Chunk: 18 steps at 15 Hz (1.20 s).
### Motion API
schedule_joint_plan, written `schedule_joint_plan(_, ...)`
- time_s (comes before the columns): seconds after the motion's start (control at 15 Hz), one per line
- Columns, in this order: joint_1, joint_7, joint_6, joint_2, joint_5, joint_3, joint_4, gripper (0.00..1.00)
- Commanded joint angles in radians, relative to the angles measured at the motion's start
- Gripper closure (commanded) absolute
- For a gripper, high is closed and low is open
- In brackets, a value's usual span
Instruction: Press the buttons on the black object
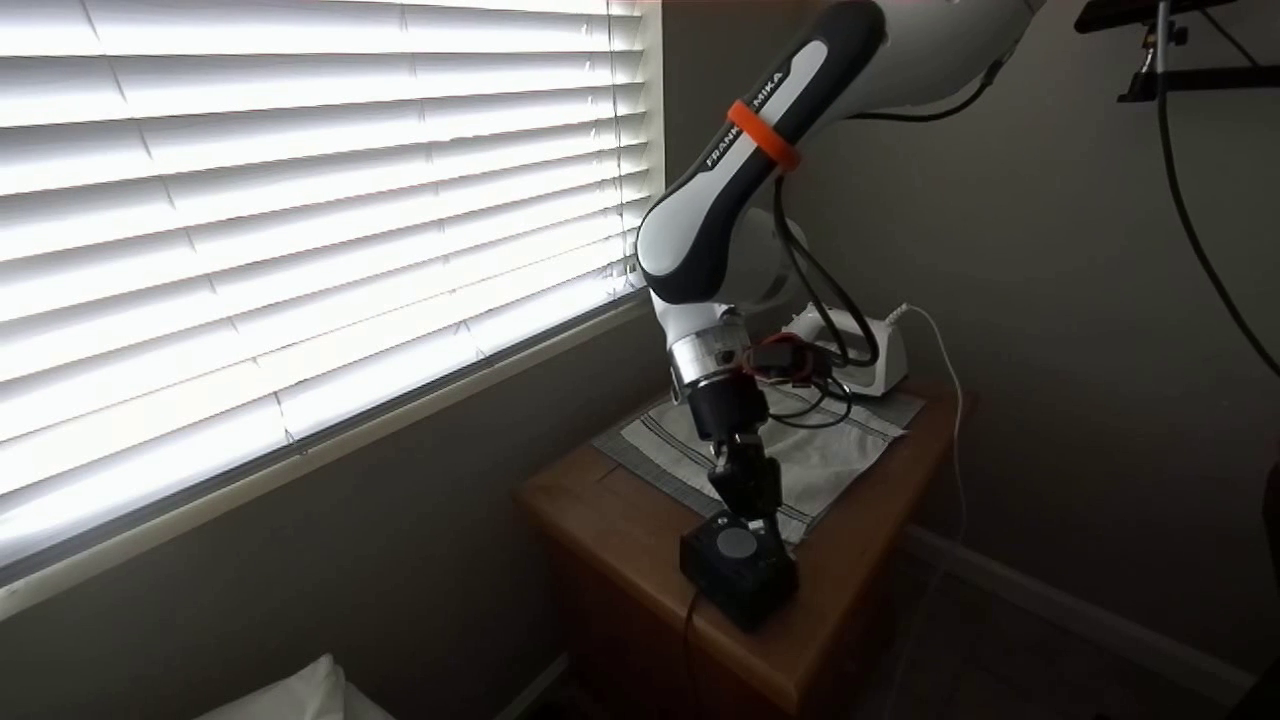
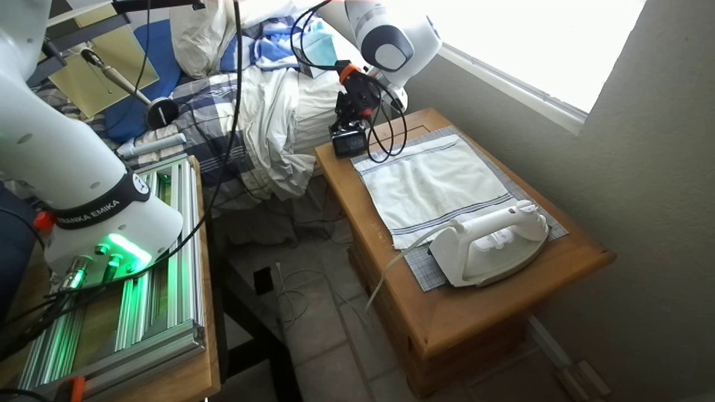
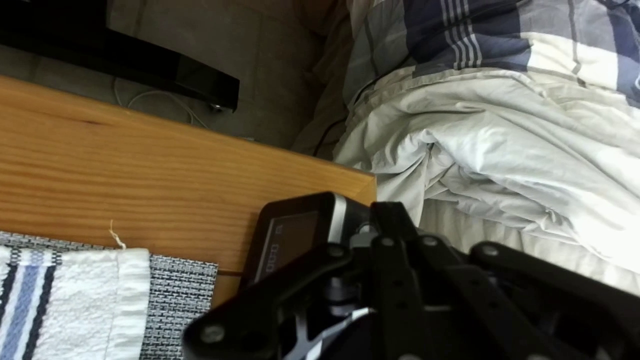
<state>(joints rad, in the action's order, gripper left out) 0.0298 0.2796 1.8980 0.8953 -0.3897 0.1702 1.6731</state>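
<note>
The black object (image 1: 745,585) is a small boxy black device with a large round grey disk on its top. It sits at a corner of the wooden table (image 1: 620,530). It shows in an exterior view (image 2: 350,146) below the gripper, and in the wrist view (image 3: 295,230) with a display and a silver edge. My gripper (image 1: 752,510) points down at the device's top. In the wrist view the fingertips (image 3: 392,210) are together with nothing between them, over the device's top near a grey button. The fingers hide part of the top; I cannot tell whether they touch it.
A white clothes iron (image 2: 491,245) with a cord stands at the table's opposite end. A white striped towel (image 2: 430,184) on a grey mat (image 2: 424,271) lies between. The window blinds (image 1: 300,200) and wall run along one side. A bed with sheets (image 3: 480,145) lies beyond the table's corner.
</note>
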Motion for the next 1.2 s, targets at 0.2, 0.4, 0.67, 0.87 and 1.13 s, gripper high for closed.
schedule_joint_plan(0.2, -0.005, -0.032, -0.042, 0.061, 0.024, 0.001, -0.059, 1.0)
schedule_joint_plan(0.4, 0.0, -0.038, -0.033, 0.061, 0.032, -0.007, -0.049, 1.0)
schedule_joint_plan(0.67, 0.008, -0.049, -0.032, 0.054, 0.045, -0.013, -0.046, 1.0)
schedule_joint_plan(0.87, 0.013, -0.05, -0.035, 0.046, 0.05, -0.011, -0.047, 1.0)
schedule_joint_plan(1.13, 0.036, -0.059, -0.026, -0.002, 0.065, 0.004, -0.023, 1.0)
